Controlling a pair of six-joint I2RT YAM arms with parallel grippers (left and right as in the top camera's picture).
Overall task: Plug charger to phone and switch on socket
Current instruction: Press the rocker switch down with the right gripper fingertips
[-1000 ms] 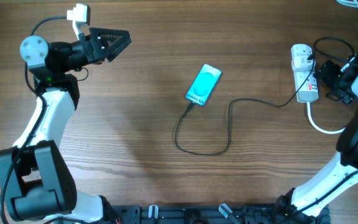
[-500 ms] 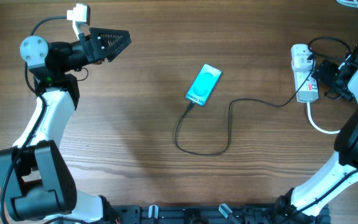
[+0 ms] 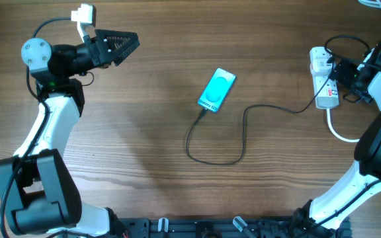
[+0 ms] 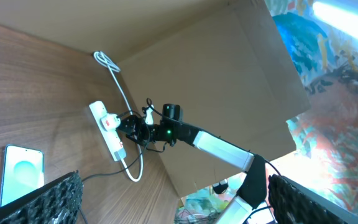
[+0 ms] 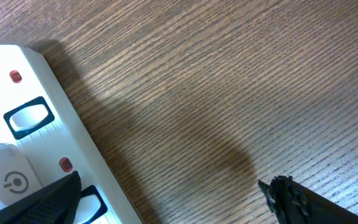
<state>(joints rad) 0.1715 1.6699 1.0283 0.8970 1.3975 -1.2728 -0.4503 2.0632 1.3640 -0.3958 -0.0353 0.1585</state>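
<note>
Right wrist view: your right claw point(image 5: 166, 186) stood wide with nothing between the fingers. One finger was low across the edge of the socket point(image 5: 17, 143), the other out over bare wood. A rocker switch point(image 5: 27, 116) and a small red mark point(image 5: 16, 76) sat just ahead, untouched. I could not tell whether the switch was already on.

Over the last second you brought that claw a little up and in toward the strip. Nothing else on the desk point(image 3: 144, 145) shifted. I read this as lining up for the switch, likely the one step left.

The charger point(image 3: 243, 132) lay looped on the wood, one end meeting the lower edge of the phone point(image 3: 216, 90), the other running to the strip. It looked plugged in, but the overhead view was too coarse to confirm the tip was seated. The phone lay flat mid-desk, screen up, well apart from both arms.

Your left claw point(image 4: 174, 183) hung wide and empty at the far side, unmoved.

Surface: brown wood grain, matte. The thick white cord point(image 3: 339, 135) trailed off the strip. Beyond the edge were a cardboard panel point(image 4: 216, 81), then a painted blue-and-orange backdrop point(image 4: 328, 74)
</note>
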